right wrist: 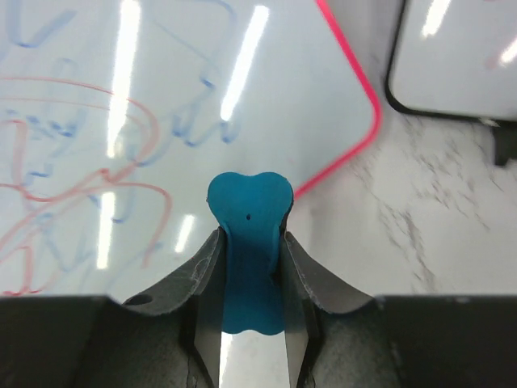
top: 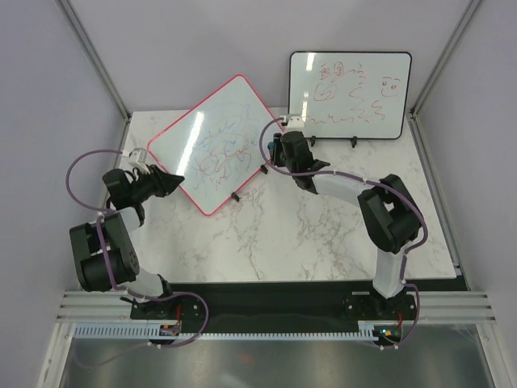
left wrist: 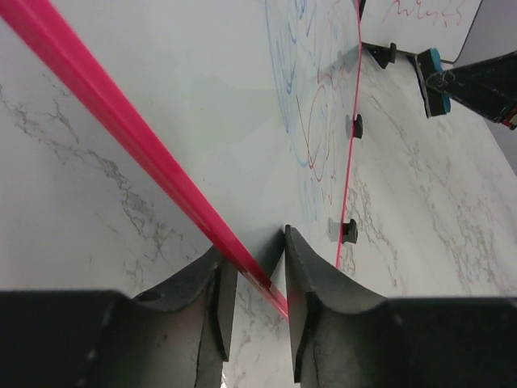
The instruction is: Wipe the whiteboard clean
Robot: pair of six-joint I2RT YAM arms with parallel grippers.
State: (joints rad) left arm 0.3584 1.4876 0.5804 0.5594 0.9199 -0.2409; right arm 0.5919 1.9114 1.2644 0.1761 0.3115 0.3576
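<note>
Left end effector [left wrist: 257,267] pinches whiteboard [top: 194,129] frame | right end effector [right wrist: 249,250], nearer, grips eraser [right wrist: 249,212] | your scribbles [top: 224,155] lie across surface's [top: 323,242] middle and right.

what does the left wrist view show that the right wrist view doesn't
Only the left wrist view: the left gripper clamped on the whiteboard frame, plus the board's black feet.
Only the right wrist view: the board's rounded corner and light glare on its surface.
Both: blue and red scribbles, the blue eraser in the right gripper, the black-framed whiteboard and the marble table.
</note>
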